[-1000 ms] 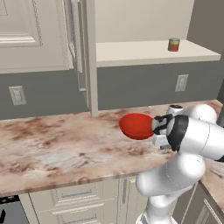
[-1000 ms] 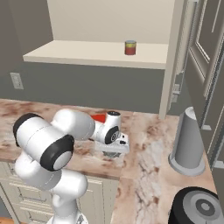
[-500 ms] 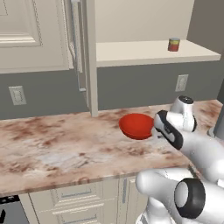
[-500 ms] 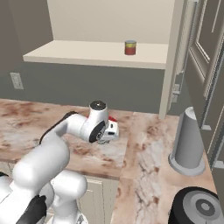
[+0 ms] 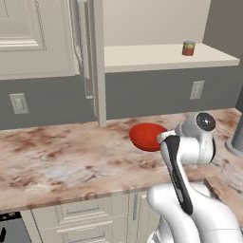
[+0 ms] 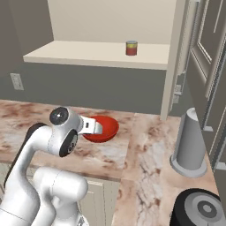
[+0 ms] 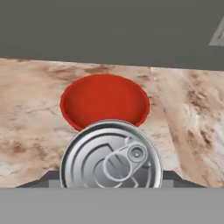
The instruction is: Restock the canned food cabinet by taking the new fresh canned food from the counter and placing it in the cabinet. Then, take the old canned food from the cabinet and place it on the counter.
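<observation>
Holding the new fresh canned food right at the hand camera, the gripper seems to have the flat silver tin, pull-tab lid facing the lens; the fingertips are hidden behind it, so how wide the jaws stand cannot be told. Just beyond the tin at 12 o'clock sits the red bowl on the counter. The old canned food stands upright on the cabinet shelf. Next, to my judgement: lift clear of the bowl, rise to shelf height, and set the tin down well apart from the red can. Compared with half a second ago, the arm has turned more upright, wrist still near the bowl.
</observation>
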Tool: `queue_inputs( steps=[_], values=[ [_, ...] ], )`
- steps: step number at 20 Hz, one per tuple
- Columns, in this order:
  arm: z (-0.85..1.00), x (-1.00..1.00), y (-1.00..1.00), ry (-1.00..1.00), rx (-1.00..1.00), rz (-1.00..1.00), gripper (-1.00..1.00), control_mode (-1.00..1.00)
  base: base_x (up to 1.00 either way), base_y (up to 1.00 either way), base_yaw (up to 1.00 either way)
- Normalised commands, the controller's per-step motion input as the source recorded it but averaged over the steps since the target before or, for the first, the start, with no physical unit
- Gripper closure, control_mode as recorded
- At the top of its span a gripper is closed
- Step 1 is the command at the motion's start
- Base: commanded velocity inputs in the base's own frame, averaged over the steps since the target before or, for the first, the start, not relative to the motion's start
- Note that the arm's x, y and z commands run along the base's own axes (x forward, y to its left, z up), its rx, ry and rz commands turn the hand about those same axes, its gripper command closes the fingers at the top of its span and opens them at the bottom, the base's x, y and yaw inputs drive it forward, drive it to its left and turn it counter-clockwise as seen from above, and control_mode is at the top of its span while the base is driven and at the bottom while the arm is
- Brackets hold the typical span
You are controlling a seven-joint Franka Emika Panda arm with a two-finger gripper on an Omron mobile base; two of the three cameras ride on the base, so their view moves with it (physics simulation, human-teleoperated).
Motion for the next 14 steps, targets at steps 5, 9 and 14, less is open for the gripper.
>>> queue_inputs(
  steps=[5,9,14],
  values=[
    [1.0,-0.53,0.15,-0.32,0.0,-0.11,1.0,-1.0,0.0,0.0,0.0],
    [1.0,-0.48,0.06,-0.19,0.04,-0.07,1.0,-1.0,0.0,0.0,0.0],
    [1.0,-0.5,0.21,-0.03,0.14,0.0,1.0,-1.0,0.0,0.0,0.0]
  ],
)
